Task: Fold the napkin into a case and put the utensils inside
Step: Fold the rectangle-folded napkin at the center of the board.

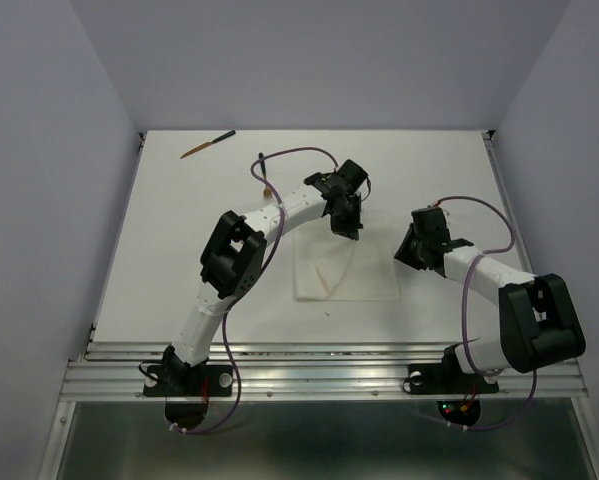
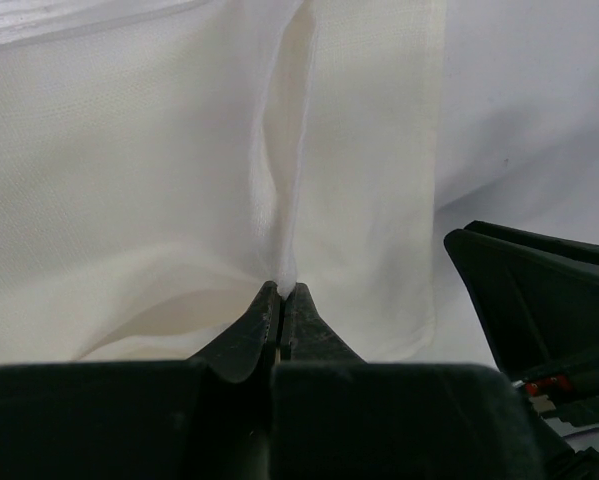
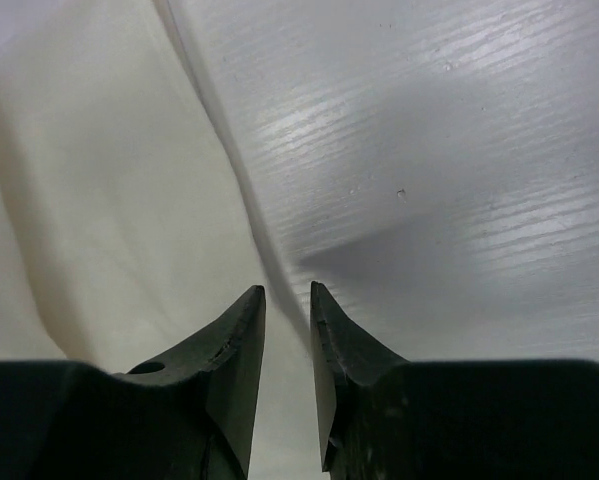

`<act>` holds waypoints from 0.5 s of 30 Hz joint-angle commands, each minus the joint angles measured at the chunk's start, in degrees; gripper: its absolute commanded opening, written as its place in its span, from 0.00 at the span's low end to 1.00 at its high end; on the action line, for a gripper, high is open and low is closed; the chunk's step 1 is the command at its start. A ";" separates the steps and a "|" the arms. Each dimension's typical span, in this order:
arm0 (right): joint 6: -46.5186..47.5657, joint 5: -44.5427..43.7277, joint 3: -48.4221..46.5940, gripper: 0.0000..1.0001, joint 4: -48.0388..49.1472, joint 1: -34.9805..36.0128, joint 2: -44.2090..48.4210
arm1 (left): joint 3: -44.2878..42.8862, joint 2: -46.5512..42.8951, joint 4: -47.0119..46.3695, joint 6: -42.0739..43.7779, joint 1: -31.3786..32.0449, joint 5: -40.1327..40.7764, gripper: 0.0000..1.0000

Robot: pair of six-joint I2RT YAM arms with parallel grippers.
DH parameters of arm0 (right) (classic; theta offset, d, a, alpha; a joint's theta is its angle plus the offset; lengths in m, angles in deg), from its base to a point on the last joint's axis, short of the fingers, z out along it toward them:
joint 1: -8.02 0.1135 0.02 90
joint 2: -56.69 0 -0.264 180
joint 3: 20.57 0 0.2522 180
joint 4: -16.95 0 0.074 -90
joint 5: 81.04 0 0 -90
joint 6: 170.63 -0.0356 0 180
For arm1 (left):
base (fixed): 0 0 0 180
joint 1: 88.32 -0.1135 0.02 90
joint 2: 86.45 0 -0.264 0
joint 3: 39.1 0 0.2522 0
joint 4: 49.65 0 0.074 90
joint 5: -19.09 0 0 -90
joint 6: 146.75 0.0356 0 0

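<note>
White table (image 1: 179, 250), left pincer (image 2: 281, 288) pinching napkin (image 2: 129, 200) fold; right pincer (image 3: 287, 288) slightly parted, holding nothing

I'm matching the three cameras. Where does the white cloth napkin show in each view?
Top external: white cloth napkin at the picture's centre.
Left wrist: fills most of the frame, pinched by the left gripper.
Right wrist: left half, cream-coloured.
Shared landmark: the white table, bare right of the napkin in both wrist views.
</note>
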State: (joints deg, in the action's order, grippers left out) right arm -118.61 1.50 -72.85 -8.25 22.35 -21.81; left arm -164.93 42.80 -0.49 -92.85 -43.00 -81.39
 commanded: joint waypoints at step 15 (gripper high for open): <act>1.33 7.02 -0.24 0.10 5.20 0.26 -8.78 | -5.61 -1.56 0.46 -0.55 2.31 -1.03 0.00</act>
State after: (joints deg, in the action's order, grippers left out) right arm -117.73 7.03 -73.84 -2.81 22.33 -29.49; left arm -165.44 42.80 -0.23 -93.11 -42.17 -81.46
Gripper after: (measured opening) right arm 0.111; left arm 0.040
